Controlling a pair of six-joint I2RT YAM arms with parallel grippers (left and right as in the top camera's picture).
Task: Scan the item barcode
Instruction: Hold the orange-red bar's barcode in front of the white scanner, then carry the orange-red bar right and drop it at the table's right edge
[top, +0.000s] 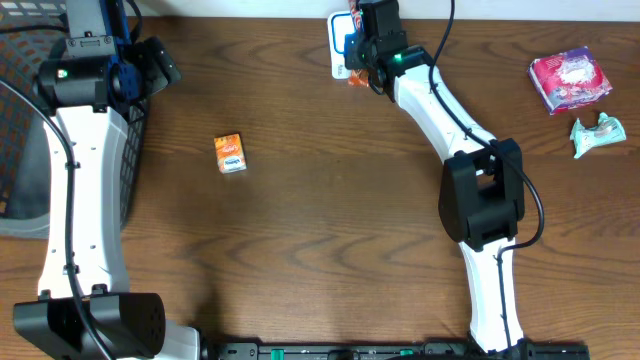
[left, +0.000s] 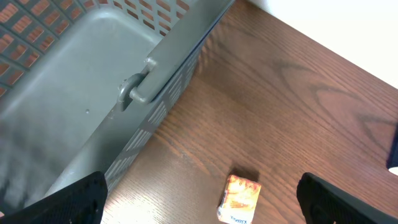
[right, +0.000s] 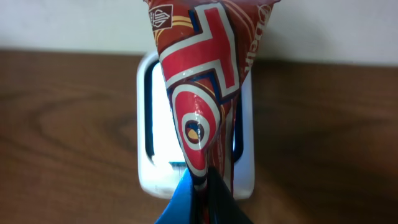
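Right arm (top: 470, 150) reaches to the far edge of the desk (top: 320, 230). Its jaws are pressed together on the narrow end of a red snack packet (right: 205, 81). We see the two fingertips (right: 186, 199) meeting on the crimped foil at the bottom of the right wrist view.

Key relation: the packet sits directly between the right jaws and the white scanner (right: 247, 174). Its long axis runs straight out from the jaws, along the scanner's length, and it widens toward the far end. It covers the middle strip of the scanner's lit window, with glass showing on either side. We cannot tell whether the packet touches the scanner or hangs just above it. We also cannot tell which face carries the barcode, since only the printed red side shows.

Judgement: the scan is under way or about to register. The next move probably turns on rolling the packet about that long axis rather than shifting it.

Left arm (top: 70, 200) is well apart, at the grey basket (left: 149, 68), its jaws spread wide and holding nothing. A small orange box (left: 239, 198) lies on the desk below them, beside the basket. The right arm is plainly the nearer one to the scanner.
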